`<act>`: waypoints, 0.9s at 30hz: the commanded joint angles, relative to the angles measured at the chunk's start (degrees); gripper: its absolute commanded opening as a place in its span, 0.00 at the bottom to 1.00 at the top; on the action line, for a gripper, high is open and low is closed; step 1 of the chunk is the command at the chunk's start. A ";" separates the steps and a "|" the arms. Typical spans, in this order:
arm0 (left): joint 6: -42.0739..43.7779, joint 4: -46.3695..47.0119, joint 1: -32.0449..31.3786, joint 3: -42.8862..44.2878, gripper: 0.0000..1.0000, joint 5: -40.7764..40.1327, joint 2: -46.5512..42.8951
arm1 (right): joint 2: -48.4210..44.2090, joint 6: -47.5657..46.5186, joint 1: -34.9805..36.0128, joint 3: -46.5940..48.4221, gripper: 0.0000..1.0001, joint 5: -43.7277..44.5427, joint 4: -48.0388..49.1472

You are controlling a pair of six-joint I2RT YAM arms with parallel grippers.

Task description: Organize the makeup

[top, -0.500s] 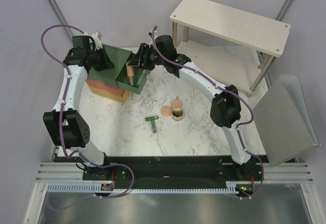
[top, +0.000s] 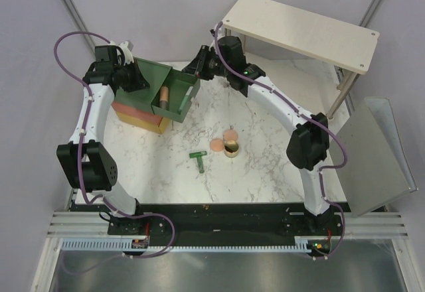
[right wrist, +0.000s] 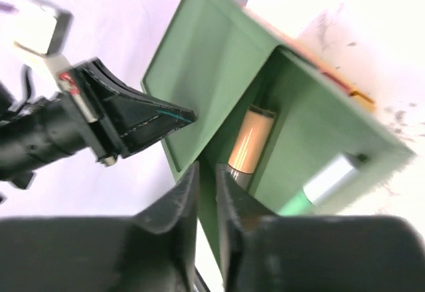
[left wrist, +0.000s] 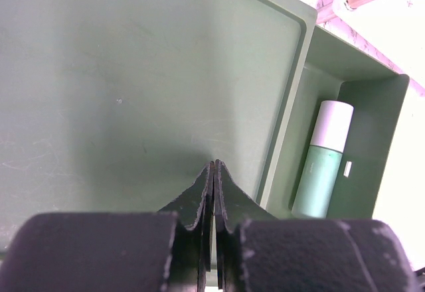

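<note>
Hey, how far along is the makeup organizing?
Done: orange-brown tube and mint-green case lie in the open green drawer. In hand: nothing; left gripper and right gripper are empty. Left: pink discs, gold pot, green T-shaped tool on the table.

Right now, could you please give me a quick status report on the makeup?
Left gripper shut, right gripper slightly open, both empty. Tube and mint case in drawer. Discs, pot, tool on table.
</note>
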 commanded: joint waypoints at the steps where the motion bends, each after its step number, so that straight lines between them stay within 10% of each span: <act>1: 2.73 -10.29 -0.14 -2.49 0.06 -3.73 4.89 | -9.72 -0.16 -4.55 -6.34 0.15 0.29 2.64; 11: 3.08 -10.46 -0.14 -3.27 0.06 -4.08 4.45 | -13.60 0.81 -7.12 -26.21 0.00 -5.69 3.43; 27: 3.26 -10.55 -0.14 -3.81 0.06 -3.82 4.28 | -5.43 1.86 -4.57 -21.83 0.00 -8.95 3.52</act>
